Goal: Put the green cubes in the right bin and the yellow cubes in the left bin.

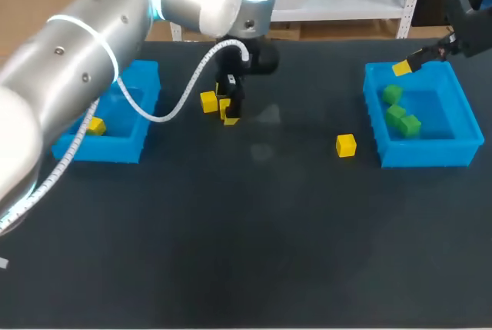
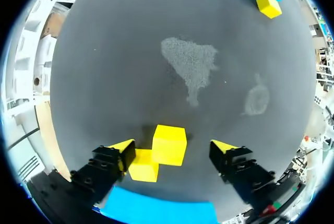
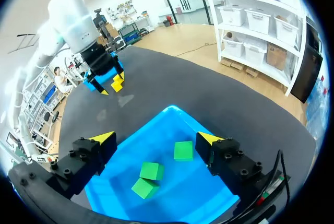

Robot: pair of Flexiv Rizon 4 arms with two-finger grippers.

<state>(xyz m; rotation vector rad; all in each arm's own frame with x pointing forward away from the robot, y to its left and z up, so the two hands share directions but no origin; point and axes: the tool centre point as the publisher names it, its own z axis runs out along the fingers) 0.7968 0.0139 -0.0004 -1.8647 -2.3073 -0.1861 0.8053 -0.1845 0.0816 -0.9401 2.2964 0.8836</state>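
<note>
Yellow cubes (image 2: 169, 144), two close together, sit upper middle of the head view inside the left claw (image 2: 173, 150), which is spread apart. Closing may pinch both or flick one away, since one seems off-centre. Right claw (image 3: 156, 139) hangs spread apart over the right bin (image 1: 419, 162).

High head view, close wrist views (right bin (image 1: 427, 153) shared)
</note>
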